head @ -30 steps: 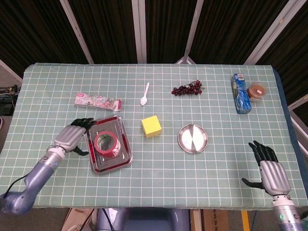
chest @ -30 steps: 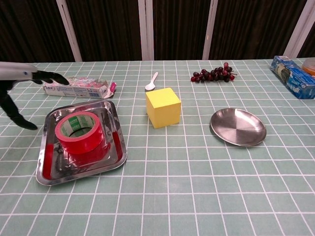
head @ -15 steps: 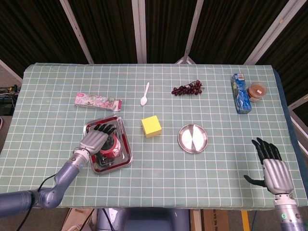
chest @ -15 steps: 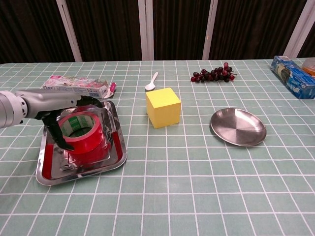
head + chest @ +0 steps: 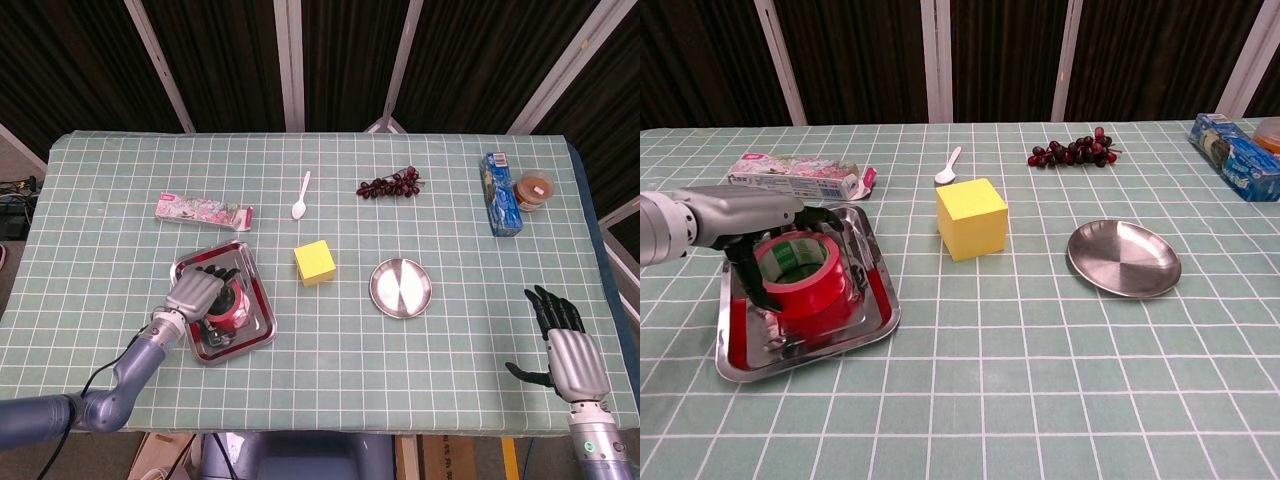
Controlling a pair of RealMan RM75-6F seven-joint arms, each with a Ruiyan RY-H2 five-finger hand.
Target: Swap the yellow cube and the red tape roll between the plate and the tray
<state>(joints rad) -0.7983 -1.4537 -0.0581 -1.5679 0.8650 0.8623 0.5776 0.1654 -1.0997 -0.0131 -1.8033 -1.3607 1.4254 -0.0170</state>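
The red tape roll (image 5: 800, 272) lies in the steel tray (image 5: 876, 322) at the left of the table. My left hand (image 5: 760, 215) lies over it, its fingers curled round the far rim and the thumb against the near side. From the head view this hand (image 5: 197, 292) covers part of the tape roll (image 5: 229, 309) in the tray (image 5: 256, 326). The yellow cube (image 5: 314, 262) stands on the cloth between the tray and the bare round plate (image 5: 401, 288). At the table's near right corner my right hand (image 5: 568, 345) hangs open, holding nothing.
Along the far side lie a snack packet (image 5: 203, 210), a white spoon (image 5: 301, 196), a bunch of dark grapes (image 5: 389, 185), a blue packet (image 5: 499, 193) and a small cup (image 5: 534, 190). The cloth-covered table ends just right of my right hand.
My left hand moved from beside the tray onto the tape roll and closed round it. The tray has shifted slightly. The right hand has drifted a little to the right.
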